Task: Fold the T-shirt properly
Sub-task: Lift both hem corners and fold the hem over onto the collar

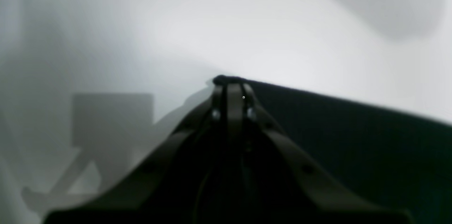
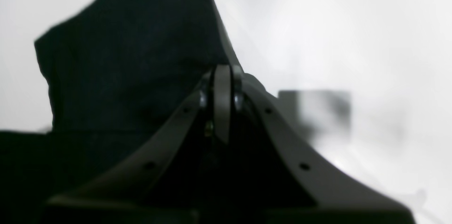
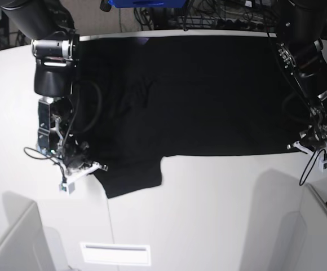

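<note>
1. The T-shirt [image 3: 197, 96] lies spread flat on the white table [image 3: 220, 209], plain black side up. It fills the upper half of the base view from about 10 o'clock to 3 o'clock, with one sleeve hanging down toward 7 o'clock.

2. The step in hand looks like the grasp before a first fold. Each arm has taken hold of the cloth at one end of its near edge.

3. The left pincer [image 1: 231, 82], at 3 o'clock in the base view, is pressed together on a corner of the black fabric; a small bunch of cloth shows at its tip.

4. The right pincer [image 2: 223, 70], at 8 o'clock in the base view, is also pressed together at the edge of the cloth by the sleeve. The blurred wrist view suggests it pinches the fabric, though the bite itself is hard to make out.

5. The next move likely calls for both arms to lift together and carry the near edge toward 12 o'clock, keeping the cloth taut between them so that no crease forms.

6. No container shows in any view.
</note>
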Robot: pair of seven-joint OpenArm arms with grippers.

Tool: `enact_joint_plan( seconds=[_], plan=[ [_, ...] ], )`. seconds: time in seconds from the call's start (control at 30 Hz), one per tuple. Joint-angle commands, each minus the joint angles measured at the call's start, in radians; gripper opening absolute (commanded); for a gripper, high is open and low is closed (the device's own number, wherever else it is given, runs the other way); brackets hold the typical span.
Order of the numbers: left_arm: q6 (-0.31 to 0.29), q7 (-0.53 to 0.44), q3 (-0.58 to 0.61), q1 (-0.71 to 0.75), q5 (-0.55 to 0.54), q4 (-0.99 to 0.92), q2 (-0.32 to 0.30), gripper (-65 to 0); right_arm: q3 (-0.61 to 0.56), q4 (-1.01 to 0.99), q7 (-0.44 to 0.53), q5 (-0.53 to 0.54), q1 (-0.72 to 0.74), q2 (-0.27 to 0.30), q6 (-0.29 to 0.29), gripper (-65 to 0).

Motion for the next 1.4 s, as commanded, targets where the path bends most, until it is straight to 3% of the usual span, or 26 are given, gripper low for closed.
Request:
enact_joint_plan(
  seconds=[0.0,0.07,0.3,0.5,0.7,1.0,1.13,1.37],
  plan=[
    [-0.001,0.03,0.0,-0.017,0.002,0.037,-0.018,-65.0,-0.001,0.023,0.017,0.011,0.033,0.009,0.013,-65.0],
    [-0.003,0.08,0.0,-0.006,-0.008,0.083,-0.018,-65.0,-0.001,0.056,0.02,0.011,0.028,0.009,0.013,-65.0],
    [-0.003,0.186,0.0,0.094,-0.235,0.238,-0.029,-65.0,-0.001,0.253,-0.012,0.011,-0.056,0.011,0.013,-65.0],
    [-0.003,0.199,-0.006,0.194,-0.26,0.365,-0.029,-65.0,0.005,0.379,-0.08,0.011,-0.135,0.011,0.011,-65.0],
    [-0.003,0.289,-0.008,0.27,-0.297,0.51,-0.03,-65.0,0.006,0.506,-0.103,0.011,-0.224,0.011,0.011,-65.0],
    [-0.003,0.294,-0.008,0.433,-0.536,0.579,-0.121,-65.0,0.034,0.73,-0.138,0.011,-0.354,0.012,0.01,-65.0],
    [-0.003,0.294,-0.079,0.499,-0.639,0.58,-0.148,-65.0,0.086,0.81,-0.224,0.014,-0.389,0.012,0.01,-65.0],
    [-0.003,0.294,-0.097,0.606,-0.671,0.675,-0.17,-65.0,0.123,0.917,-0.285,0.015,-0.478,0.011,0.01,-65.0]
  ],
)
